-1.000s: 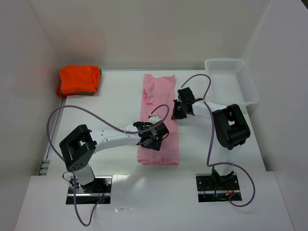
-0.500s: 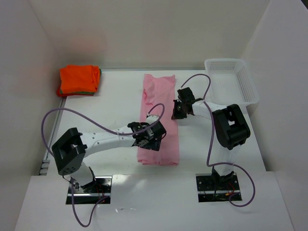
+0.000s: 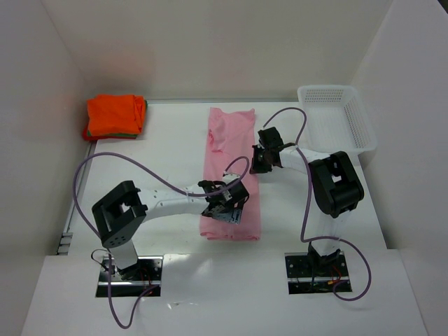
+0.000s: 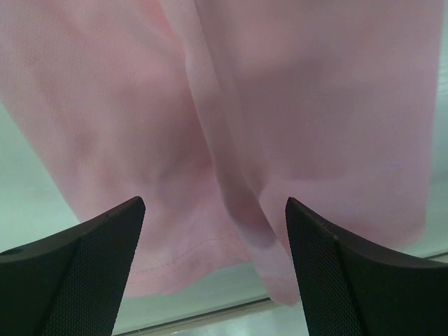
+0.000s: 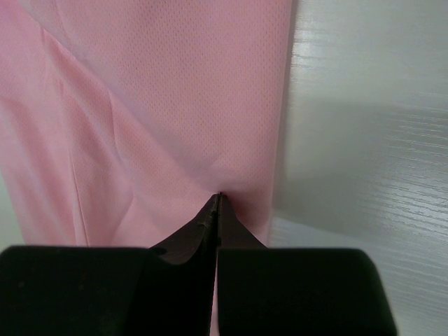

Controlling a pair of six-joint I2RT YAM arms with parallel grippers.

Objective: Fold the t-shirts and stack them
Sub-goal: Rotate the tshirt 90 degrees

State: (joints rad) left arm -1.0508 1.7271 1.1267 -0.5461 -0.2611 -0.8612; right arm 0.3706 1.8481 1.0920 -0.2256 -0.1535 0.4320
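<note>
A pale pink t-shirt [image 3: 227,140] lies as a long narrow strip down the middle of the table. My left gripper [image 3: 227,208] hovers open over its near end. In the left wrist view the hem of the pink t-shirt [image 4: 301,105] shows between the spread fingers of the left gripper [image 4: 215,210], which hold nothing. My right gripper [image 3: 257,162] is shut at the strip's right edge, about halfway along. In the right wrist view the creases of the pink cloth [image 5: 175,84] run into the right gripper's [image 5: 219,194] closed tips. A folded bright orange t-shirt [image 3: 114,114] lies at the back left on a green edge [image 3: 115,135].
A white mesh basket [image 3: 325,89] stands at the back right corner, beside the right arm. White walls close the table on the left, back and right. Purple cables loop over both arms.
My left gripper has shifted a little toward the near end of the pink t-shirt, its elbow swinging out and back. The right arm and the cloth look unchanged.
</note>
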